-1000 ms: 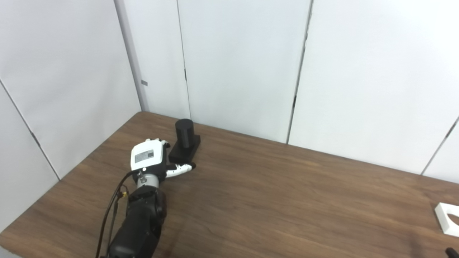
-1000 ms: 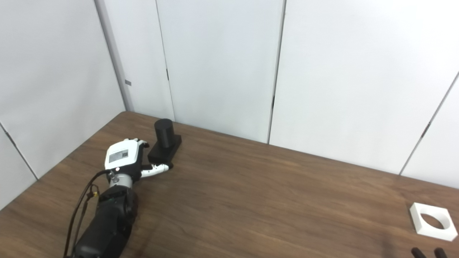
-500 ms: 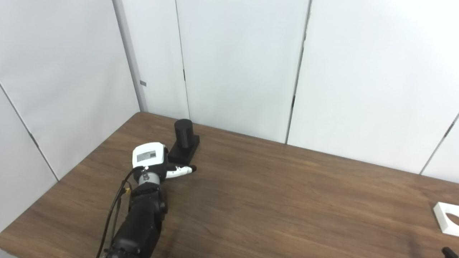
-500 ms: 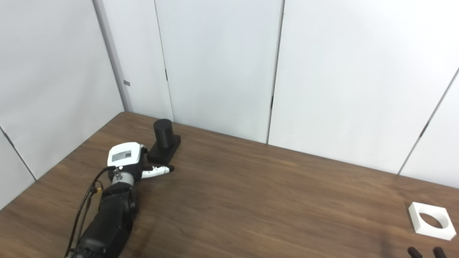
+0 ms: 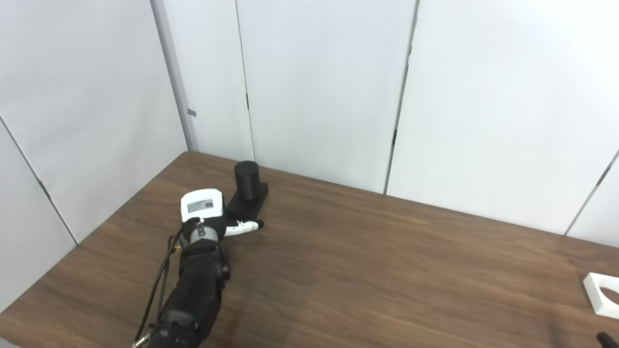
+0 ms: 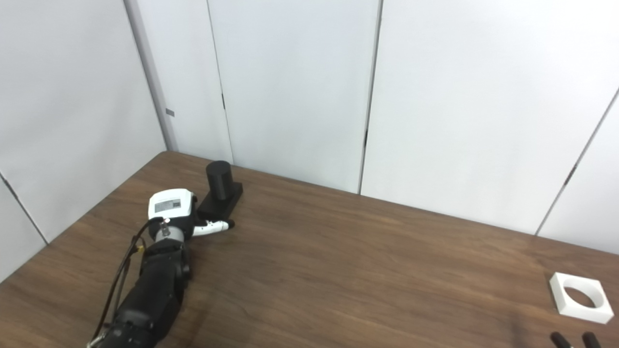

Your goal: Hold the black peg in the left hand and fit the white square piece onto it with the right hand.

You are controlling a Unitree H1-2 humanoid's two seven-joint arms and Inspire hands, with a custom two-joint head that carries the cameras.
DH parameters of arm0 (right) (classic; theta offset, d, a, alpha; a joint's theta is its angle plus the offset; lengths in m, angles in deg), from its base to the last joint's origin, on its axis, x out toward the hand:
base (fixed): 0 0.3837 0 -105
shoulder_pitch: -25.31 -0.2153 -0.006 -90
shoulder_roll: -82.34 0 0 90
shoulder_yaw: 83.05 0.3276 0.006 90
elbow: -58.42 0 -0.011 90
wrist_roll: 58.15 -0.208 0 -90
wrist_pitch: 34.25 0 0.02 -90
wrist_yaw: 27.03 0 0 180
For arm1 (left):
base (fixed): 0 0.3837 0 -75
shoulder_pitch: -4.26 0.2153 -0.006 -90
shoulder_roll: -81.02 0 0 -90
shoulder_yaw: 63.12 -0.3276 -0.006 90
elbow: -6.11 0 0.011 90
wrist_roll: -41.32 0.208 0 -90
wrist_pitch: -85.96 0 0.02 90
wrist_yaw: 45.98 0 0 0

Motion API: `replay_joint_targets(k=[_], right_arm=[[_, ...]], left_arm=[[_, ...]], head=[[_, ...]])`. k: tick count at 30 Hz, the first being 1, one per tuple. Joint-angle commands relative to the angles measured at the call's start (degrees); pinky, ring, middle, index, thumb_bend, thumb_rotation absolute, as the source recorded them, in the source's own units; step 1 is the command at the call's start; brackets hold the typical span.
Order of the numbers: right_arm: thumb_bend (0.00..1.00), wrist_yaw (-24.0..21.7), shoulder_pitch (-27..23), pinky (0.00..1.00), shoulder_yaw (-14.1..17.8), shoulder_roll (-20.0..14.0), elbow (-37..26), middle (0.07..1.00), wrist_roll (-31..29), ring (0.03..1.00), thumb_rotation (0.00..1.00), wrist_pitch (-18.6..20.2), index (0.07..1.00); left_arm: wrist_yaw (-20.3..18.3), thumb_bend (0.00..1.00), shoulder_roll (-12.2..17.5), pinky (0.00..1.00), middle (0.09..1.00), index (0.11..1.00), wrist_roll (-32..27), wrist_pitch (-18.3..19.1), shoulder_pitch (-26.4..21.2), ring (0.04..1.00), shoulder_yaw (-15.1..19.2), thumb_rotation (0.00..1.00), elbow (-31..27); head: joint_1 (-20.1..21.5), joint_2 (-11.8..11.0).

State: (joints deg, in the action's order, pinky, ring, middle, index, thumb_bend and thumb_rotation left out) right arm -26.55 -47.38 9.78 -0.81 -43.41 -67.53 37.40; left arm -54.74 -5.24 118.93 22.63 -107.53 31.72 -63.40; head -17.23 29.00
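On the brown wooden table [image 5: 367, 270], the black peg [image 5: 246, 180] stands upright on its oblong base near the far left corner, just beyond the left hand [image 5: 203, 208], whose thumb lies out alongside the base's near edge; its fingers are hidden, so I cannot tell if they have closed. The white square piece [image 6: 579, 303] lies flat well apart at the near right, just beyond the right hand [image 6: 575, 340], of which only dark fingertips show, their state unreadable.
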Motion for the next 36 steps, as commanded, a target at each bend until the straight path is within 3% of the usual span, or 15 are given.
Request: replay_joint_targets(k=[1,8,19,30,36], right_arm=[[0.73,-0.8,2.0,1.0,0.0,1.3,3.7,0.92,-0.7,0.977,1.0,0.6,0.994],[0.74,-0.2,2.7,1.0,0.1,2.1,1.7,0.916,-1.7,0.967,1.0,3.5,0.991],[0.74,-0.4,3.1,1.0,-0.1,2.3,0.5,0.913,-1.8,0.97,1.0,4.9,0.978],[0.78,-0.3,3.3,1.0,0.1,2.1,0.3,0.92,-0.8,0.975,0.99,5.4,0.99],[0.78,-0.2,3.1,1.0,0.2,2.3,0.3,0.917,-1.4,0.976,0.98,5.7,0.988]], left_arm=[[1.8,0.94,0.7,0.85,0.878,0.816,2.4,0.2,-4.1,0.895,0.5,0.94,0.2],[1.1,0.93,-0.6,0.87,0.862,0.8,2.9,0.2,-5.6,0.889,1.6,0.92,1.0],[-1.8,0.86,-0.7,0.83,0.834,0.763,4.4,0.2,-7.6,0.857,1.9,0.93,2.4],[-2.3,0.8,-0.7,0.8,0.831,0.75,4.7,0.2,-7.0,0.851,2.0,0.84,1.7],[-0.9,0.73,-0.5,0.74,0.794,0.699,3.1,0.2,-6.8,0.81,1.8,0.69,1.8]], head=[[0.0,0.0],[0.2,0.5],[0.6,0.7],[0.6,1.0],[0.6,1.0]])
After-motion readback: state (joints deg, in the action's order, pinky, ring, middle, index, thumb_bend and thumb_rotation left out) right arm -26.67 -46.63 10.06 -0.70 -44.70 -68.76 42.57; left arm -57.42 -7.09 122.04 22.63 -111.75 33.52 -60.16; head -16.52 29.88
